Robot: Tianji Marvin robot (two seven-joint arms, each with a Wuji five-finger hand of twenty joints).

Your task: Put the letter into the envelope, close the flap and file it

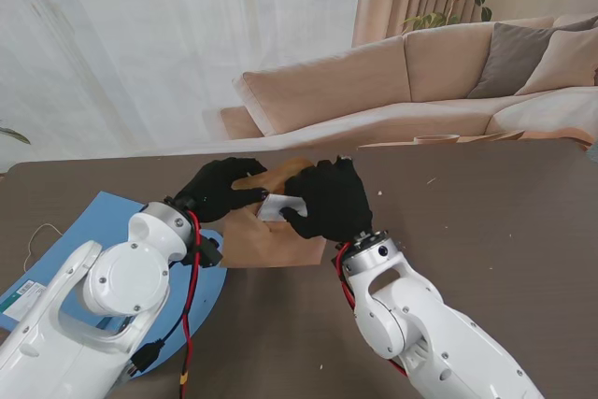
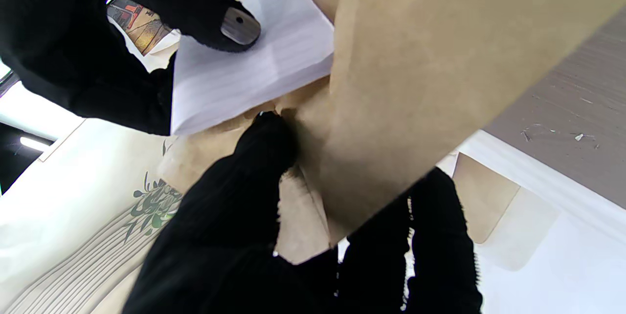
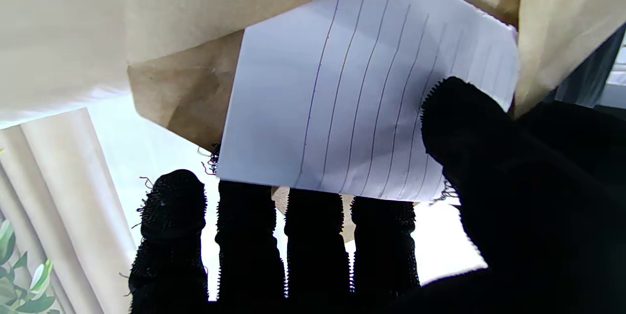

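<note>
While the letter [image 3: 371, 103] sits partly inside the envelope [image 1: 271, 231] near the desk's [image 1: 486, 231] far edge, the right hand [image 1: 329, 201] pinches it; the left hand [image 1: 217, 189] grips the envelope beside a blue folder [image 1: 112, 217].

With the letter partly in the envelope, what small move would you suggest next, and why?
Probably a short push by the right hand to slide the letter deeper. Much of the lined sheet still shows outside the envelope, pinched between that hand's thumb and fingers, while the left hand grips the envelope at its mouth. The flap cannot close until the sheet is fully in.
</note>
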